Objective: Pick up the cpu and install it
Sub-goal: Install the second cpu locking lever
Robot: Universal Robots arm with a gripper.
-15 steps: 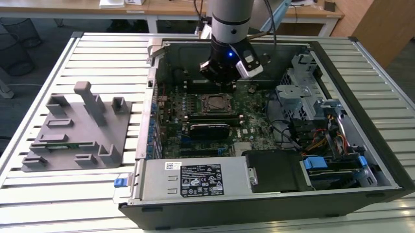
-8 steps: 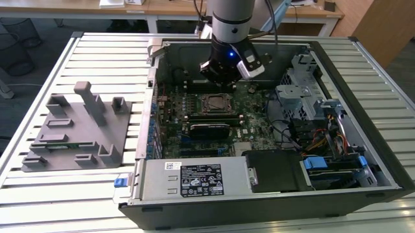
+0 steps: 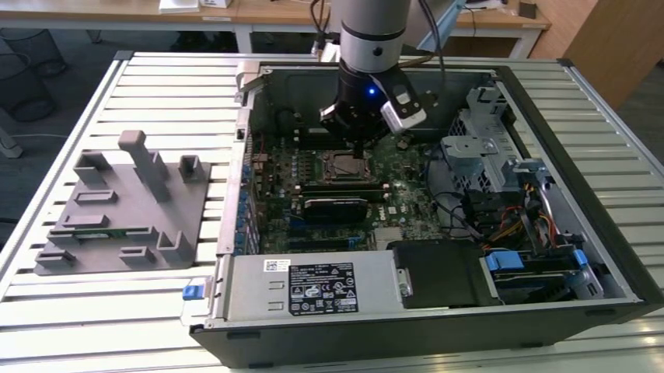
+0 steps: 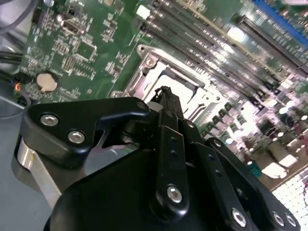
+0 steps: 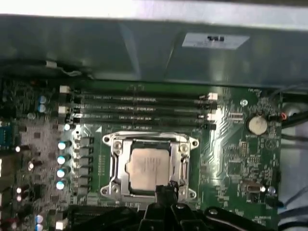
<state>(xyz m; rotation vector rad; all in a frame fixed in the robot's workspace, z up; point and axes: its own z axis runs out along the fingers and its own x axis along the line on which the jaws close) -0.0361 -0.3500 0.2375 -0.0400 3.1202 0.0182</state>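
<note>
A slatted white desk [image 3: 155, 74] carries an open computer case [image 3: 581, 155] lying on its side, and on the exterior view's left of the case sits a grey fixture block [image 3: 120, 214] with raised posts and slots. Inside the case the green motherboard [image 3: 405, 167] lies flat, with a labelled silver power supply box [image 3: 311, 287] along the near edge and drive cages with blue tabs toward the exterior view's right. The robot arm [image 3: 372, 31] reaches straight down into the case from above, its black wrist lit by a small blue light. The claw [image 3: 358, 144] hangs just above the socket [image 3: 347, 163] in the middle of the board. In the first wrist view the socket's metal frame [image 5: 115, 166] surrounds the cpu [image 5: 144, 166], whose silvery-grey top lies flat and square inside it, just beside a row of long dark memory slots [image 5: 139, 108]. The tip of the claw [image 5: 166, 192] stands at the socket frame's edge, right next to the cpu. In the second wrist view the claw [image 4: 166, 94] narrows to a thin black tip over the socket opening [image 4: 173, 79], and its fingers look pressed together with nothing between them. A round coin battery [image 5: 256, 125] sits on the board near the socket.
</note>
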